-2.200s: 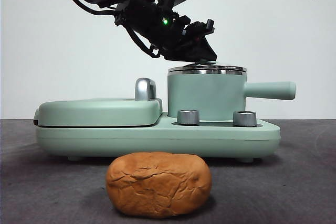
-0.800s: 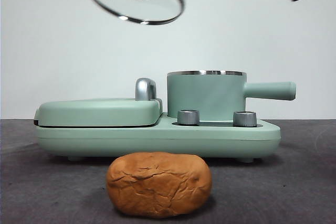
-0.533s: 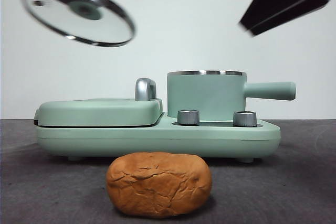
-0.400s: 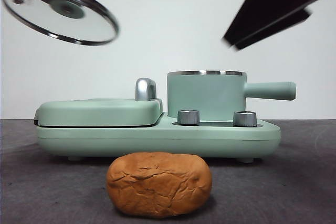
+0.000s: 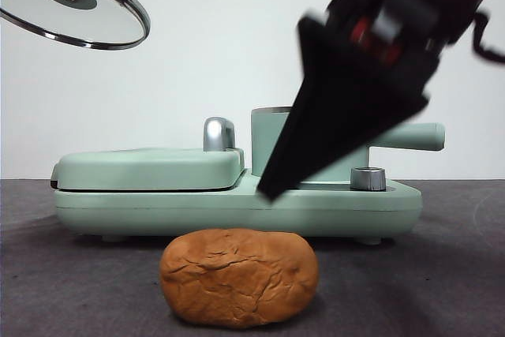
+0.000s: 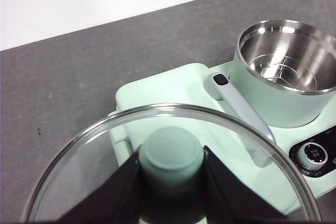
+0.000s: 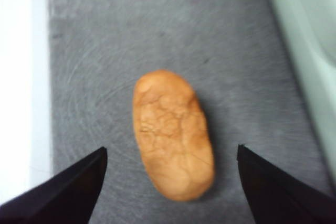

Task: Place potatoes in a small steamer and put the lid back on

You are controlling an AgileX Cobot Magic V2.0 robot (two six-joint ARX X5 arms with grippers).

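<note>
Now the lid is off and the right gripper is poised above the potato, jaws spread wide.

Front view: the oval orange-brown cracked-skin potato (image 5: 239,277) lies on the grey table just in front of the mint green cylindrical steamer pot (image 5: 272,144), which the big dark right gripper (image 5: 272,191) partly hides; the round glass steel-rimmed lid (image 5: 75,9) hangs high, well off to the pot's left. Left wrist view: the left gripper (image 6: 171,182) is clamped on the lid's green knob; the pot (image 6: 286,74) stands empty. Right wrist view: both jaws flank the potato (image 7: 173,135), touching nothing. Next, I judge, it must descend and close across the potato's narrow width.
</note>
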